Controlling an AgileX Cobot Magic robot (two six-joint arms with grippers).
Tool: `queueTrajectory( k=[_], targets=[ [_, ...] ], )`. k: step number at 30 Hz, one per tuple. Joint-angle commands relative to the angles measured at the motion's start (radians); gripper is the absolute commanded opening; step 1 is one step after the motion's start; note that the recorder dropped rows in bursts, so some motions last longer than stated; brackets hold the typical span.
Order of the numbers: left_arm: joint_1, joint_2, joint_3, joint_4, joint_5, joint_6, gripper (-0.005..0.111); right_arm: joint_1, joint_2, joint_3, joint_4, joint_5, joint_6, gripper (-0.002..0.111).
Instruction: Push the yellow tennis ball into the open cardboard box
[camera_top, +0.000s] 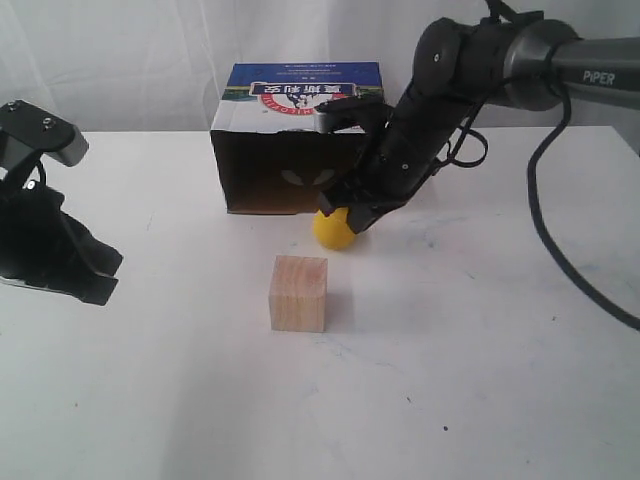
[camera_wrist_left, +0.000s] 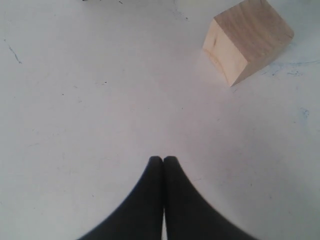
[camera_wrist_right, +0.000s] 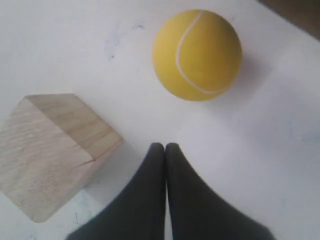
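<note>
Ref. landmark: wooden cube (camera_top: 298, 293), standing flat on the white table (camera_top: 480, 380), approx. mid-scene in the ext. view. All positions below are given relative to the cube.

1. Yellow tennis ball (camera_top: 335, 229): rests on the table just beyond the cube, on the box side, offset slightly to the right in the ext. view. Ball and cube are near each other but apart, w/ bare table btwn them. A pale seam shows on the ball in the right wrist view.

2. Open cardboard box (camera_top: 300, 90): behind the cube, farther back than the ball. Its mouth faces the cube and the interior is dark. The top panel is blue w/ a red-and-white logo. The ball sits outside the box, at the lower right corner of the mouth. Ball-to-box contact: cannot tell.

3. Right gripper (camera_top: 352, 212): beyond the cube, low, at the ball's upper right side in the ext. view. Its fingers (camera_wrist_right: 172, 150) are pressed together tip to tip w/ nothing btwn them. In the right wrist view a strip of bare table separates the tips from the ball. The cube lies off to one side of the fingers, near but not touching.

4. Left gripper (camera_top: 95, 278): well apart from the cube, to its left in the ext. view. Its fingers (camera_wrist_left: 156, 165) are closed flush and hold nothing. In the left wrist view the cube is well clear of the tips.
</note>
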Motion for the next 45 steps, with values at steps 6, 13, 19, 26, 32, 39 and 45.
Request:
queueTrajectory(
  k=[6, 13, 19, 26, 32, 39, 45],
  targets=[
    [-0.004, 0.000, -0.007, -0.005, 0.000, 0.001, 0.000, 0.011, 0.053, 0.004, 0.066, -0.045, -0.071, 0.000],
    [-0.004, 0.000, -0.007, -0.005, -0.010, 0.003, 0.000, 0.011, 0.151, -0.064, 0.063, -0.239, -0.124, 0.000],
    [-0.004, 0.000, -0.007, -0.005, -0.010, 0.003, 0.000, 0.009, 0.098, -0.357, 0.061, -0.144, -0.127, 0.000],
    [-0.004, 0.000, -0.007, -0.009, -0.004, 0.003, 0.000, 0.009, -0.005, -0.333, 0.043, -0.042, -0.122, 0.000],
    [-0.004, 0.000, -0.007, -0.009, 0.004, 0.003, 0.000, 0.009, -0.053, -0.252, 0.043, -0.061, -0.118, 0.000],
    [-0.004, -0.015, -0.005, -0.009, -0.001, 0.003, 0.000, 0.007, -0.215, -0.022, 0.043, -0.239, -0.118, 0.000],
    [-0.004, -0.167, 0.099, -0.043, -0.136, 0.003, 0.000, 0.007, -0.435, 0.250, 0.070, -0.420, -0.128, 0.000]
  ],
)
